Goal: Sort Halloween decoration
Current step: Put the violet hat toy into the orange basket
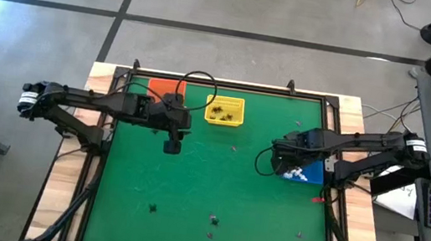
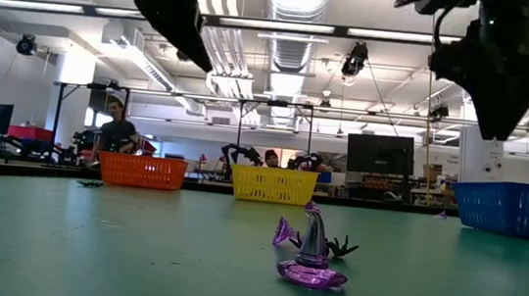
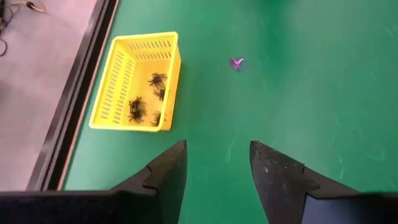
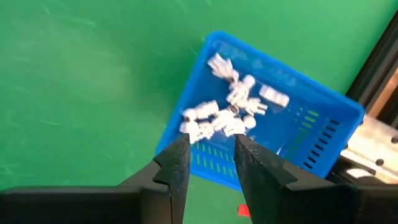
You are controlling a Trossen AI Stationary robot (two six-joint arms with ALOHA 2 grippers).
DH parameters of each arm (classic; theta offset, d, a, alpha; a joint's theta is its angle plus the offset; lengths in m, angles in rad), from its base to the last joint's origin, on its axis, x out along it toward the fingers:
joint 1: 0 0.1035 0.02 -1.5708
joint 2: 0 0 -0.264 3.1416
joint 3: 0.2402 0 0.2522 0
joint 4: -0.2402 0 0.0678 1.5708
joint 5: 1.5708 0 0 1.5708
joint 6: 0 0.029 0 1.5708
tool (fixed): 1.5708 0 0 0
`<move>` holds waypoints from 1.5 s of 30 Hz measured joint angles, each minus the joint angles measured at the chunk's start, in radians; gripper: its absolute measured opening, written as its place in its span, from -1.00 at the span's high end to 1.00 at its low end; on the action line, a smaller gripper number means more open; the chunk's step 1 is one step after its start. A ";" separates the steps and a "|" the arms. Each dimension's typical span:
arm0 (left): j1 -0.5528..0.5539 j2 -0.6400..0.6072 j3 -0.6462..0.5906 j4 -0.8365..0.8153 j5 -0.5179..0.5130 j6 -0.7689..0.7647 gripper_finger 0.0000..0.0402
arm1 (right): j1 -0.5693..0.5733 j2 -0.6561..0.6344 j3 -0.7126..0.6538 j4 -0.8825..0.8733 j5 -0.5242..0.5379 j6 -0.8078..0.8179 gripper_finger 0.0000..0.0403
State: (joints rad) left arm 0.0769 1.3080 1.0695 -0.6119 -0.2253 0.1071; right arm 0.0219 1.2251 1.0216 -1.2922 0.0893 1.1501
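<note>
Low view puts a purple witch hat (image 2: 311,256) mid-table, probably light, stiff and easily tipped, best pinched at its cone, while left gripper (image 3: 214,171) and right gripper (image 4: 211,163) hang parted and empty.

The glossy, translucent purple plastic witch hat (image 2: 311,262) stands on matt green table felt (image 1: 191,176). The yellow basket (image 3: 138,81) is perforated plastic.

Orange basket (image 1: 165,88), yellow basket (image 1: 225,110) and blue basket (image 1: 309,173) sit on the green table (image 1: 207,183).
</note>
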 joint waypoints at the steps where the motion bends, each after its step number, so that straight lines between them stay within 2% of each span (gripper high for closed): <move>1: 0.000 0.013 0.000 0.011 0.009 0.000 0.19 | 0.000 0.000 0.010 0.000 0.011 -0.002 0.41; 6: 0.000 0.089 0.000 0.046 0.033 0.069 0.10 | 0.000 0.000 0.072 0.000 0.079 -0.075 0.41; 12: 0.003 0.189 0.011 0.148 0.034 0.125 0.13 | -0.002 0.000 0.158 -0.003 0.151 -0.175 0.41; 19: 0.012 0.351 0.174 0.129 0.034 0.190 0.17 | -0.003 0.000 0.229 -0.010 0.204 -0.261 0.41; 25: 0.038 0.517 0.356 0.030 0.037 0.214 0.17 | -0.003 0.000 0.285 -0.040 0.267 -0.299 0.41; 28: 0.060 0.580 0.413 0.003 0.092 0.210 0.17 | -0.003 0.000 0.320 -0.102 0.310 -0.312 0.41; 34: 0.095 0.668 0.473 0.002 0.147 0.191 0.17 | -0.003 -0.003 0.360 -0.193 0.339 -0.341 0.41; 45: 0.101 0.769 0.512 0.013 0.232 0.211 0.17 | -0.003 -0.007 0.360 -0.200 0.358 -0.430 0.41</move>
State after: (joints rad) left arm 0.1780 2.0768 1.5817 -0.5989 0.0064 0.3182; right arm 0.0193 1.2177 1.3813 -1.4921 0.4475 0.7197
